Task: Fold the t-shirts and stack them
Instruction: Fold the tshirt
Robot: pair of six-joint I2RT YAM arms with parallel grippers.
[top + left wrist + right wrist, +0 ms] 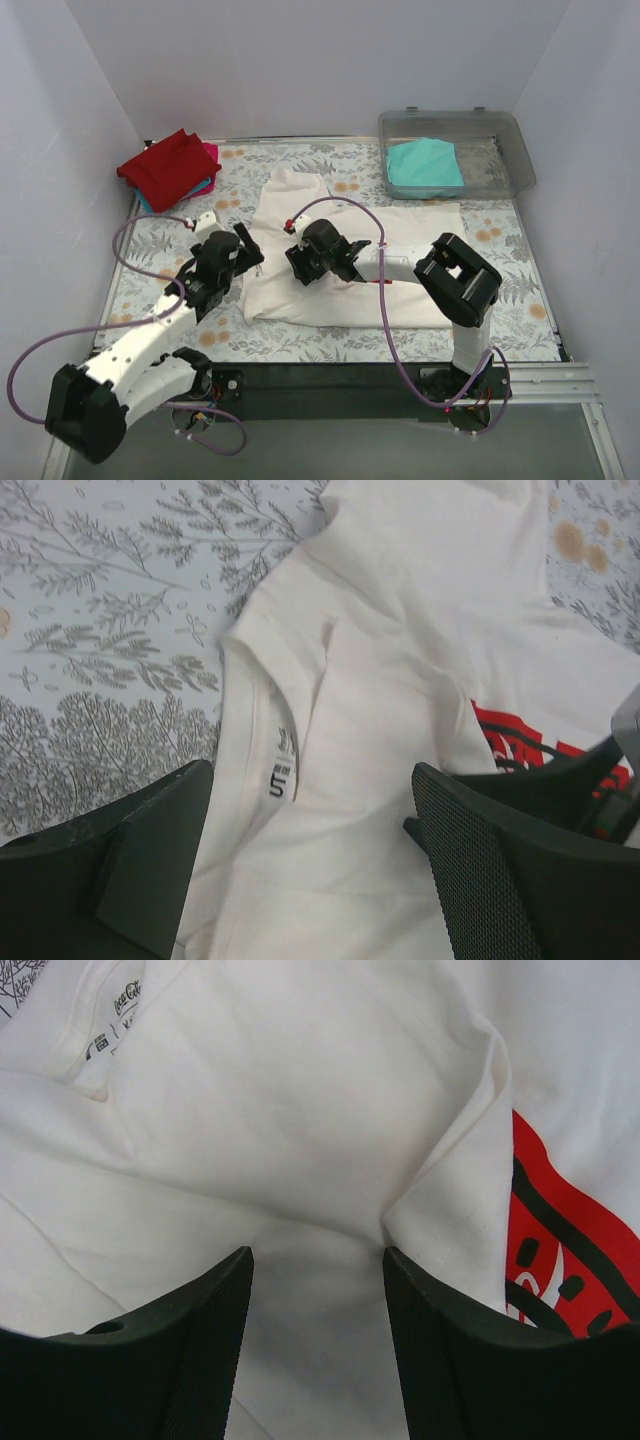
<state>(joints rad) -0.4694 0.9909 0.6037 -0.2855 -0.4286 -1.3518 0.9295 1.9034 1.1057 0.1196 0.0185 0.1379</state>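
The white t-shirt (400, 245) lies partly folded in the middle of the table, its red print showing in the left wrist view (510, 742) and the right wrist view (560, 1250). My left gripper (248, 250) is open over the shirt's left edge, with the neck label (280, 775) between its fingers. My right gripper (297, 262) is open just above the white cloth (300, 1160), beside a folded-over edge. A stack of folded red (165, 165), pink and blue tees sits at the back left. A folded teal tee (425, 165) lies in the bin.
A clear grey plastic bin (505, 150) stands at the back right. The table has a floral cloth (150, 250). White walls close in left, back and right. The two grippers are close together over the shirt.
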